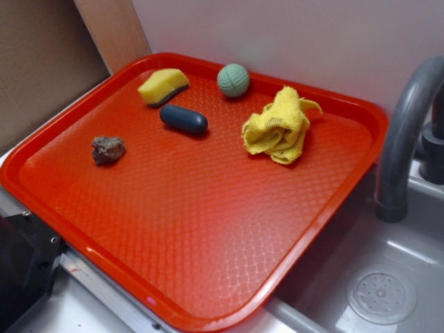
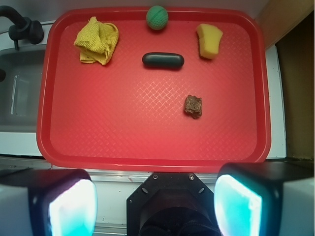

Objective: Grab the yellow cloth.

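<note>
The yellow cloth (image 1: pixel 279 126) is a crumpled terry rag lying at the back right of the red tray (image 1: pixel 208 277). In the wrist view the cloth (image 2: pixel 97 41) lies at the tray's far left corner. My gripper (image 2: pixel 156 206) is high above the tray's near edge, far from the cloth. Its two fingers (image 2: pixel 74 209) stand wide apart and hold nothing. The gripper does not show in the exterior view.
On the tray also lie a yellow sponge wedge (image 1: pixel 163 86), a green ball (image 1: pixel 233 80), a dark oblong object (image 1: pixel 183 118) and a brown rock (image 1: pixel 108 149). A grey faucet (image 1: pixel 406 132) and sink basin (image 1: pixel 381 295) stand right of the tray. A wall runs behind.
</note>
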Controlling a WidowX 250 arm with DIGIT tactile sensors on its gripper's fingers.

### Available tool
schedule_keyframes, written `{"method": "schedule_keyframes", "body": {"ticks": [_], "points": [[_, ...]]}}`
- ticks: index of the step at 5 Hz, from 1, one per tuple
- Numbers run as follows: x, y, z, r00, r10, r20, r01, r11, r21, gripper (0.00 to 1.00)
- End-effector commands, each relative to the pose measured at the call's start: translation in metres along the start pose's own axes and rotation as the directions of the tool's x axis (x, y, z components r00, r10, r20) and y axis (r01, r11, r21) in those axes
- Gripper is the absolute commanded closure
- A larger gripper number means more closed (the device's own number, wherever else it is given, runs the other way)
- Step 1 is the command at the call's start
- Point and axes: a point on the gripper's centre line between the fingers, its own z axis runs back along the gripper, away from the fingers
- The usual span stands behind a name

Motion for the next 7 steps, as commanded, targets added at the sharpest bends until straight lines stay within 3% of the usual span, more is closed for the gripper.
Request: {"method": "schedule_keyframes", "body": {"ticks": [1,2,3,4,5,7], "points": [[0.0,0.0,0.0,1.0,0.0,0.0,0.0,1.0,0.0,0.0],[0.034,-0.009,-0.055,0.994,-0.113,0.006,0.113,0.993,0.047,0.0],[0.063,-0.046,-0.101,0.95,-0.306,0.056,0.308,0.951,-0.034,0.0],[0.093,-0.084,-0.121,0.904,-0.406,0.131,0.416,0.907,-0.063,0.0],[0.127,-0.1,-0.15,0.851,-0.48,0.215,0.489,0.872,0.012,0.0],[0.127,-0.1,-0.15,0.851,-0.48,0.215,0.489,0.872,0.012,0.0]]}}
